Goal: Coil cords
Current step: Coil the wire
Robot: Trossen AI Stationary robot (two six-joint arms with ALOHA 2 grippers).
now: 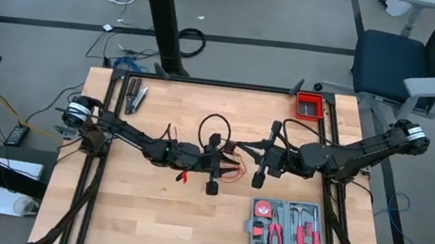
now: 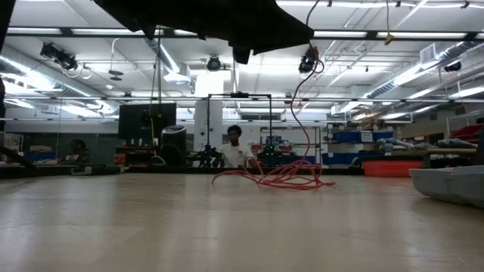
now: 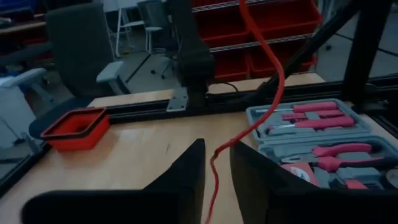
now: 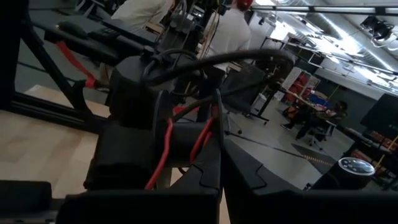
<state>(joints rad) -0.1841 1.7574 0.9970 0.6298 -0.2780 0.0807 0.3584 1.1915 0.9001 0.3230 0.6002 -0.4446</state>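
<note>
The thin red cord lies in a loose pile at the middle of the table, and one strand rises from it. In the high view the cord shows between the two grippers. My left gripper reaches in from the table's left and points level toward the right. Its fingers stand apart, with a strand running between them. My right gripper comes from the right, held high and level, and is shut on the cord. My left gripper has the strand passing through the gap between its two fingers; I cannot tell whether either finger touches it. My right gripper pinches the cord at its shut fingertips, level from the table's right. The strand hangs down from there to the pile on the table.
A grey tool case with red-handled tools lies open at the near right. A small red bin sits at the far right corner and loose tools at the far left. People sit in the room beyond the table.
</note>
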